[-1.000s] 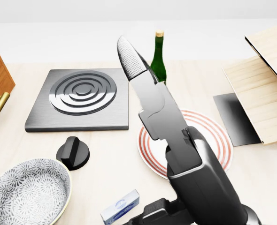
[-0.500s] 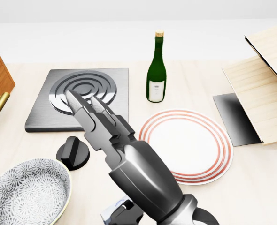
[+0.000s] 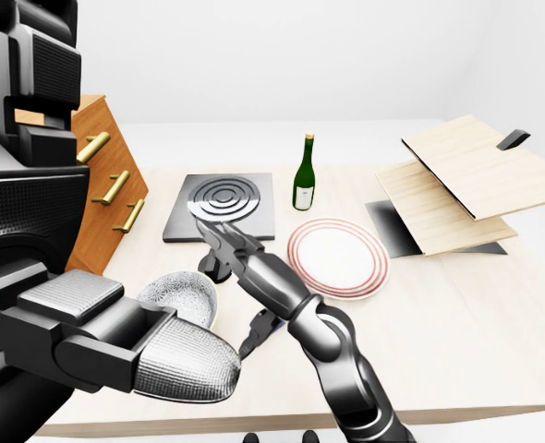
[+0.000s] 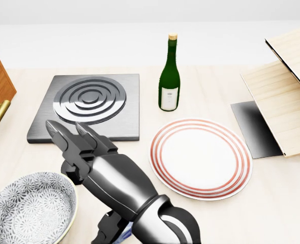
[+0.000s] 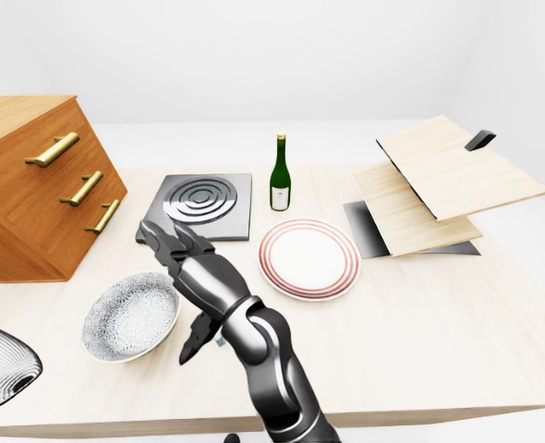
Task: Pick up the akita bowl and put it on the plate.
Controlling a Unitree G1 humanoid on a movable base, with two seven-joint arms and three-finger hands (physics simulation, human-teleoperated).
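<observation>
The akita bowl (image 4: 28,211), white with a grey flower pattern, sits at the bottom left of the head view. The white plate (image 4: 201,157) with red rings lies right of the middle, fully in sight. My right hand (image 4: 76,140) reaches in from the bottom with its fingers stretched out and open, holding nothing. It hovers just right of and above the bowl, over the black knob. My left hand (image 3: 162,365) looms close to the camera at the lower left of the left-eye view, and its grip cannot be read.
A grey hob plate (image 4: 89,107) lies at the upper left, a green wine bottle (image 4: 169,76) above the plate. Stacked wooden boards (image 4: 287,101) and a dark mat (image 4: 254,129) are at the right. A wooden drawer chest (image 5: 32,185) stands left. A small box (image 3: 265,323) lies under my forearm.
My right hand has swung left and down, from over the plate to beside the bowl above the knob. The plate now shows whole. The bowl has not moved.
</observation>
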